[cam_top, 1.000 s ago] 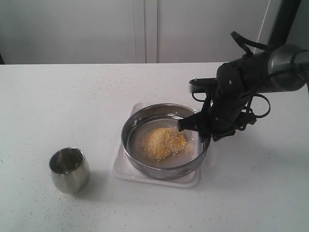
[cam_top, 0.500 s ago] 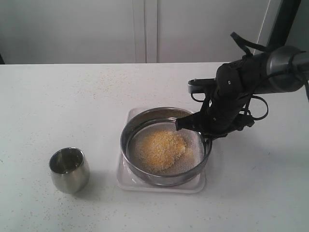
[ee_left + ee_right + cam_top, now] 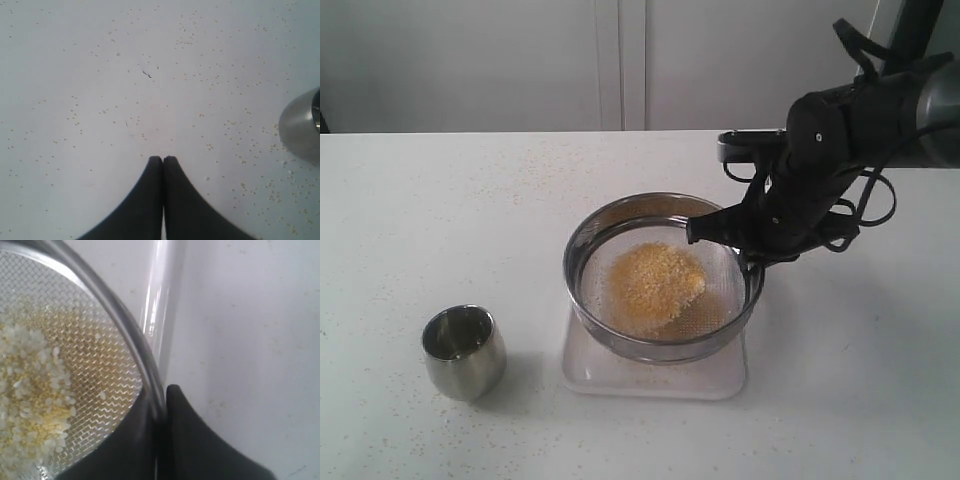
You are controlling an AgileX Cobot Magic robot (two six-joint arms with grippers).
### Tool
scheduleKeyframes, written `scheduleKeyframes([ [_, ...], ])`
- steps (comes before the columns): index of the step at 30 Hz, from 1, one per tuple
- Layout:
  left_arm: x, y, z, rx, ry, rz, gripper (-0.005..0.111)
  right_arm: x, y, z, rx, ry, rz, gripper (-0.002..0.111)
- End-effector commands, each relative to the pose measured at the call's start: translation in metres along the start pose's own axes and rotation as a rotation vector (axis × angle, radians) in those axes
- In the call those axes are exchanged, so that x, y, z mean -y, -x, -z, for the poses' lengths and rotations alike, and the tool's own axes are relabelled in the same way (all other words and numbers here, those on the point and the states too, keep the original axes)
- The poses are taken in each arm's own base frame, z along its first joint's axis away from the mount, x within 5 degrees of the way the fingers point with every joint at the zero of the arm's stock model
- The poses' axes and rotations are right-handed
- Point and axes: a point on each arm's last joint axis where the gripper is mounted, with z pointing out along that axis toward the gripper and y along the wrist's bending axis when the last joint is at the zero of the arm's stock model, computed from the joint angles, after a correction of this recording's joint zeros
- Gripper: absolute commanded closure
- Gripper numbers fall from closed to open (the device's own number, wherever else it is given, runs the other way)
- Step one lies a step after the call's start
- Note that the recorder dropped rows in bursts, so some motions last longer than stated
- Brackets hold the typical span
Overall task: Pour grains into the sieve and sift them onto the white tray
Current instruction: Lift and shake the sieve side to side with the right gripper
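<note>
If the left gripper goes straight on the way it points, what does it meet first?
Probably only the white speckled tabletop; nothing stands in line ahead of the left gripper. The small rounded steel cup sits off to the side of that line. Depth is hard to judge.

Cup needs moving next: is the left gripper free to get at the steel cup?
Probably yes: the left gripper is shut on nothing, with only open table between it and the steel cup.
</note>
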Motion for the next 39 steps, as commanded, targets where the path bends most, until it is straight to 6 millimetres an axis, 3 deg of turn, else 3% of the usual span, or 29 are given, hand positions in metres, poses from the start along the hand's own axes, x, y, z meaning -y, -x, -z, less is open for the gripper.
scheduleKeyframes([
  [1,0.0,0.0,0.002,0.001,-0.001,0.009,0.107,-0.003,0.016,0.001,0.104,0.042,-0.044,0.108],
  [3,0.0,0.0,0.002,0.001,-0.001,0.009,0.107,0.0,0.028,-0.002,0.08,0.034,-0.127,0.108],
  [6,0.0,0.0,0.002,0.001,-0.001,0.009,0.107,-0.002,0.016,0.001,-0.07,-0.008,0.0,0.108],
  [10,0.0,0.0,0.002,0.001,-0.001,0.009,0.107,-0.007,0.034,-0.004,0.061,0.036,-0.109,0.108],
  [13,0.0,0.0,0.002,0.001,-0.001,0.009,0.107,-0.011,0.017,-0.006,-0.114,-0.01,0.021,0.108],
  [15,0.0,0.0,0.002,0.001,-0.001,0.009,0.107,-0.015,0.016,-0.004,-0.046,0.013,0.037,0.108],
  [19,0.0,0.0,0.002,0.001,-0.001,0.009,0.107,-0.015,0.029,-0.012,0.073,0.05,-0.129,0.108],
  [25,0.0,0.0,0.002,0.001,-0.001,0.009,0.107,-0.011,0.004,-0.008,-0.085,-0.01,-0.02,0.108],
  [27,0.0,0.0,0.002,0.001,-0.001,0.009,0.107,-0.01,0.0,-0.004,-0.047,0.004,-0.02,0.108],
  [31,0.0,0.0,0.002,0.001,-0.001,0.009,0.107,-0.008,0.013,-0.005,0.1,0.053,-0.115,0.108],
  [33,0.0,0.0,0.002,0.001,-0.001,0.009,0.107,-0.008,0.01,-0.006,0.073,0.045,-0.165,0.108],
  [36,0.0,0.0,0.002,0.001,-0.001,0.009,0.107,-0.009,-0.005,-0.004,-0.055,0.0,-0.092,0.108],
  [39,0.0,0.0,0.002,0.001,-0.001,0.009,0.107,-0.011,-0.012,-0.002,-0.024,0.004,-0.045,0.108],
])
